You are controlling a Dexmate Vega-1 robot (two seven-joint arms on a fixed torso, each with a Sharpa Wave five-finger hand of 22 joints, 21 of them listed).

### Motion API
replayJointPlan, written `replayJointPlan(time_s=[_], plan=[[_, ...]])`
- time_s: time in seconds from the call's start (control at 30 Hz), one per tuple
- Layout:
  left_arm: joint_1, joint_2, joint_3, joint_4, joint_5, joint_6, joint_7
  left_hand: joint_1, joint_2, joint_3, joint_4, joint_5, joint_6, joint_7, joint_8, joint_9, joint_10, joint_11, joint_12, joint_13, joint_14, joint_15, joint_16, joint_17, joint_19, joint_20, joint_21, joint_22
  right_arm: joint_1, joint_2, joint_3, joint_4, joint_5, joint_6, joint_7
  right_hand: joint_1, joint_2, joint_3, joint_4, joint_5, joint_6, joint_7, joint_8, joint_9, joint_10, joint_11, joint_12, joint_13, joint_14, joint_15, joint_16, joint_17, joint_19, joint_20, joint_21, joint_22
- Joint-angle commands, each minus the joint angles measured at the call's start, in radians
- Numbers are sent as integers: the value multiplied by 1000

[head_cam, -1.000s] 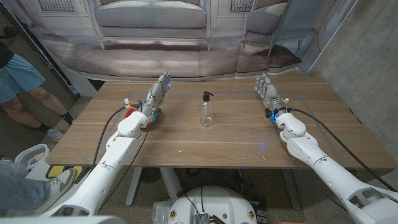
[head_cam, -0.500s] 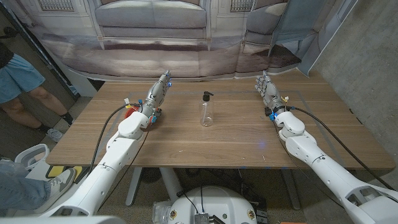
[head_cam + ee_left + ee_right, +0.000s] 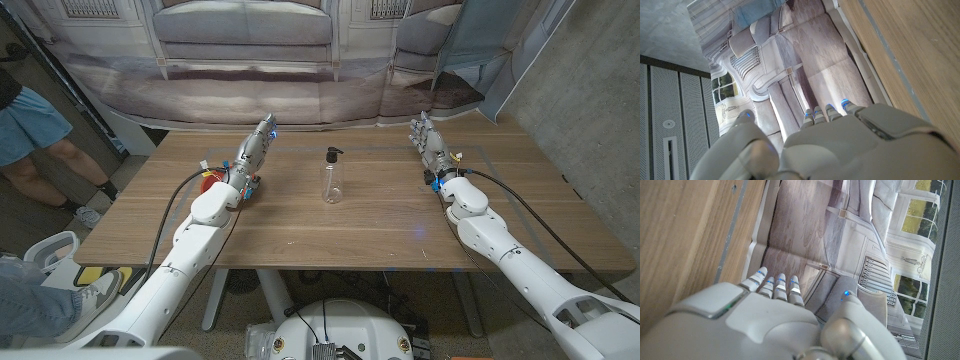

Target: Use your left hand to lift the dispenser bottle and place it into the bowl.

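Even, soft indoor light; faint shadows on table point(image 3: 380, 215); head view sharp, edges bowed; wrist views slightly soft.

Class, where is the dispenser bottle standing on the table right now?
In the head view the dispenser bottle stands upright near the middle of the wooden table, between the left robot hand and the right robot hand, touching neither.

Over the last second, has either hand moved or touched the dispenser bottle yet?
Barely. The left hand shows no clear move and holds nothing. The right hand has drifted slightly toward the far edge of the table, fingers apart, also holding nothing. The dispenser bottle stands upright mid-table between them, untouched and where it was. Something red stays beside the left arm, mostly hidden.
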Motion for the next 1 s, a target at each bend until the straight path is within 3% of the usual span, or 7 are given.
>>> replayJointPlan(time_s=[0.03,0.57,1.0], plan=[[8,4,16,-3,7,-37,5,20,1,2,-13,4,7,-2,5,5,5,3,4,3,7,2,5,1,2,0,1,1,12,4,-3,4,-5,0,0,8,3,3,-4,4,8,3,9,3,7,-1,-1,6,3,-2,-3,1,8,-19,-3,5],[42,33,26,-64,15,-28,27,40,-3,0,-26,4,14,-3,5,5,10,1,4,3,11,1,3,2,6,18,0,2,23,10,-5,22,0,3,12,10,6,2,-6,3,14,4,10,3,10,-3,-2,6,8,-3,-3,2,10,-20,-3,5],[62,54,41,-98,16,-50,26,53,-6,-1,-34,4,16,-2,4,6,10,14,3,4,11,8,2,2,7,22,-1,2,13,3,0,4,1,1,5,11,7,1,-8,3,19,9,11,3,11,-2,-3,6,10,-2,-3,2,11,-19,-4,6]])
